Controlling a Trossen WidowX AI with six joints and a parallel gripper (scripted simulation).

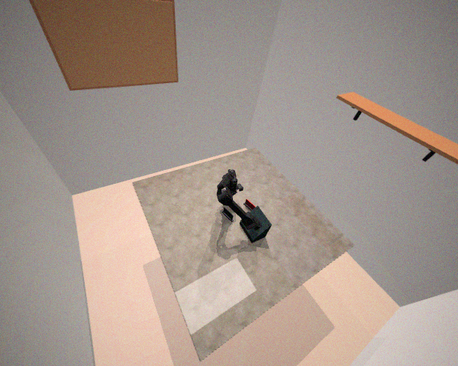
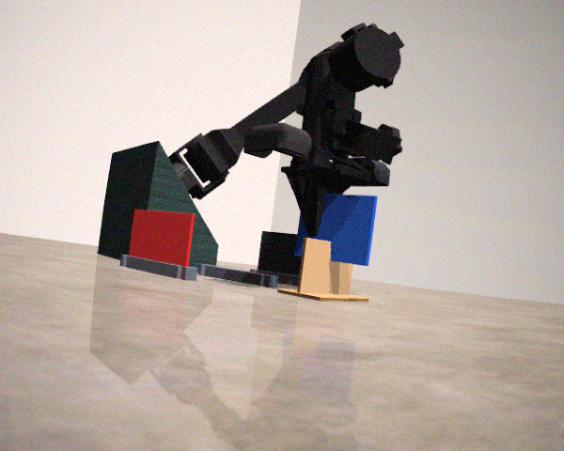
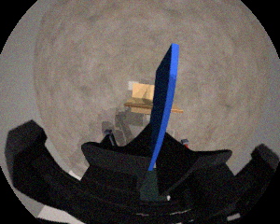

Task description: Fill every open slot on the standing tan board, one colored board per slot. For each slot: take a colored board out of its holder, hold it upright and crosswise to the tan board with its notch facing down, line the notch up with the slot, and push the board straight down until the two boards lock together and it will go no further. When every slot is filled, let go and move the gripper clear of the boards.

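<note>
Counter (image 1: 308, 220) (image 2: 224, 388) (image 3: 98, 47) is mottled grey-brown, glossy in the exterior view, far corners out of that shot. Black arm (image 2: 270, 109) leans over from a dark green wedge block (image 1: 264, 230) (image 2: 127, 209); block sits toward 10 o'clock of the tan board in the exterior view, its lower front partly covered by the red board. End effector (image 2: 313, 231) (image 3: 151, 127) points down, fingers pinching the blue board; too small and dark to pick out in the top view. Blue board (image 2: 352, 227) (image 3: 167, 100) is upright, crosswise to the tan one, over its slot area, lower edge well above the tan base. Notch hidden, so can't tell how far the two mesh; not fully down. Red board (image 1: 249, 204) (image 2: 161, 235) upright in its grey holder (image 2: 150, 266), between 9 and 10 o'clock of the tan board, exterior view; only a speck in the wrist view. Dark board (image 2: 275, 250) stands at about 10 o'clock, partly hidden behind the tan board, its true color hard to read. Standing tan board (image 2: 315, 267) (image 3: 135, 105) is on its thin base, right part shaded and partly covered by blue. Low grey holder (image 2: 233, 275) between red and tan has no board in it.
</note>
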